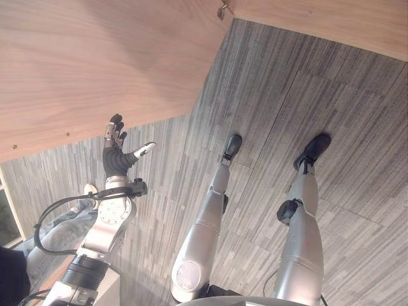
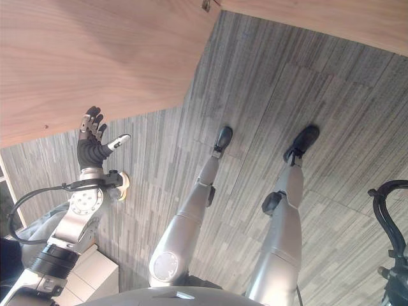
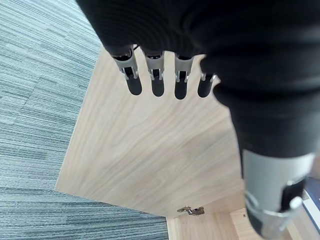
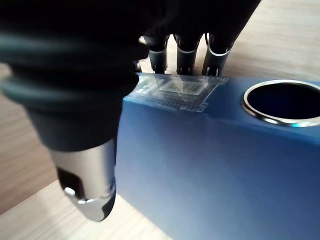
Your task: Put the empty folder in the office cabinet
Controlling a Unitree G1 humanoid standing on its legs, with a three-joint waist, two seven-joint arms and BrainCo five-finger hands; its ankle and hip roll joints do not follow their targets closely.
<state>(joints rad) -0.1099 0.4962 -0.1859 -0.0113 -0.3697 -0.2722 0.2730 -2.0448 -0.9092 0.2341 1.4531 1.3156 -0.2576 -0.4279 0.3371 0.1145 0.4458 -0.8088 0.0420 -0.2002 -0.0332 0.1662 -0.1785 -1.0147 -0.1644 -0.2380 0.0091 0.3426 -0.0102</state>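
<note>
The blue rectangular folder with a metal-ringed finger hole point(image 4: 215, 165) sat by the right robot hand point(image 4: 75, 100), seen in the right wrist view: the thumb lay down one broad blue face and the dark-tipped fingers point(image 4: 182, 55) reached over its top edge by the clear label pocket, spread open, not clamping it, with pale wood grain behind. The left robot hand point(image 1: 115, 153) was raised at about ten o'clock in the head views, fingers straight and spread, holding nothing, just below the lower edge of the light wooden cabinet door point(image 1: 95, 64). A small metal hinge point(image 3: 191, 210) showed at that door's corner, above the grey striped carpet floor point(image 1: 287, 95).
</note>
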